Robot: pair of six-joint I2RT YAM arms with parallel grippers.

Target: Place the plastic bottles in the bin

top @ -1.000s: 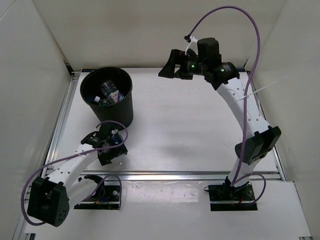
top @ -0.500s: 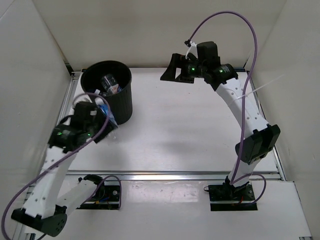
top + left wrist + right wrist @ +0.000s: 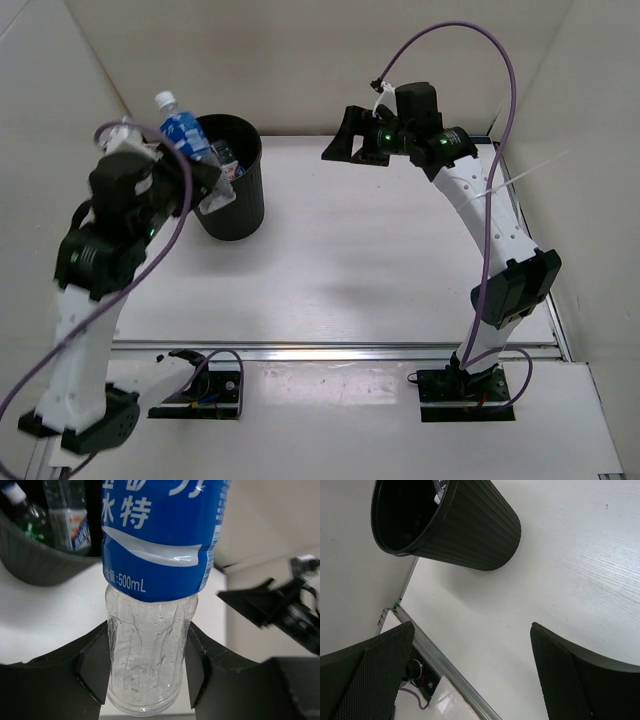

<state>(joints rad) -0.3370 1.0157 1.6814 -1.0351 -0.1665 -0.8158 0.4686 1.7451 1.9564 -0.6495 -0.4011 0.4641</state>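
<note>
My left gripper (image 3: pixel 207 180) (image 3: pixel 146 665) is shut on the clear lower end of a plastic bottle with a blue label (image 3: pixel 185 130) (image 3: pixel 160 540). It holds the bottle high at the left rim of the black bin (image 3: pixel 238 195) (image 3: pixel 35 565), white cap pointing up and away. Inside the bin lie a green bottle (image 3: pixel 27 522) and a clear bottle with a white-blue label (image 3: pixel 70 520) (image 3: pixel 228 160). My right gripper (image 3: pixel 335 140) (image 3: pixel 470 675) hangs open and empty high over the far middle of the table, right of the bin (image 3: pixel 465 535).
White walls close in the table (image 3: pixel 380 260) on the left, back and right. A metal rail (image 3: pixel 340 347) runs along the near edge, with both arm bases in front of it. Purple cables loop off both arms.
The left gripper shut on the blue-label bottle low at the table's front left, then lifted it up and back to the bin's left rim. The right arm stayed nearly still.
</note>
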